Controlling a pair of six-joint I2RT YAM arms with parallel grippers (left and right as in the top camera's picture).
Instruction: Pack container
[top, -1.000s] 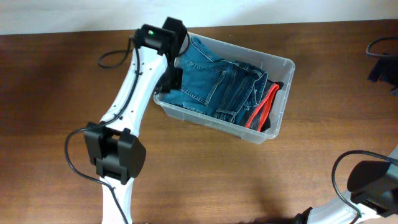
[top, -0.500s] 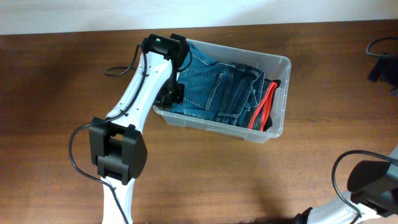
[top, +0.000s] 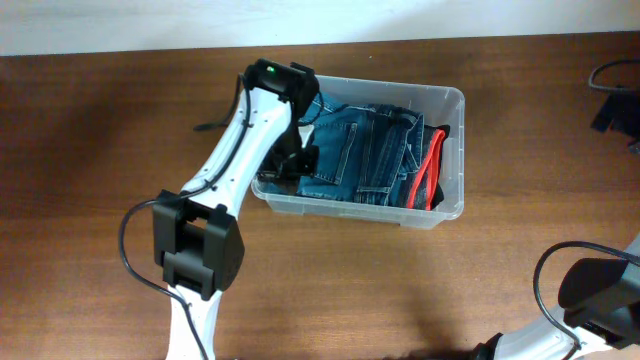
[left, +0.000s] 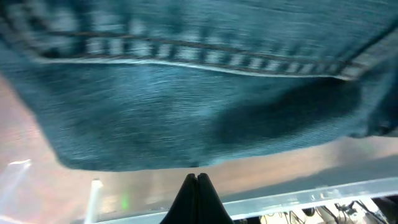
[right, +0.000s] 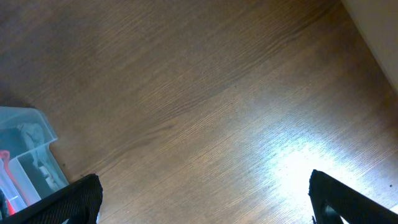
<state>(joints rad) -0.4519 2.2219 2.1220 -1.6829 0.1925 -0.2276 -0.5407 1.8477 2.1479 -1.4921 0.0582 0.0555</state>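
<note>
The clear plastic container (top: 442, 152) sits on the wooden table at centre right in the overhead view. It holds folded blue jeans (top: 360, 150) and a red and black garment (top: 428, 175) at its right end. My left gripper (top: 290, 165) is inside the container's left end, beside the jeans. In the left wrist view its fingers (left: 197, 183) are shut and empty, just below the jeans (left: 186, 106), over the container's clear wall (left: 280, 186). My right gripper (right: 202, 193) is open and empty above bare table; a corner of the container (right: 25, 143) shows at the left.
The wooden table (top: 500, 280) surrounds the container. Black cables (top: 210, 125) lie at the far right edge (top: 615, 85) and near the left arm. The right arm's base (top: 600, 290) is at the lower right corner.
The container has turned, now lying more square to the table edge. My left arm moved right, its gripper still at the container's left end.
</note>
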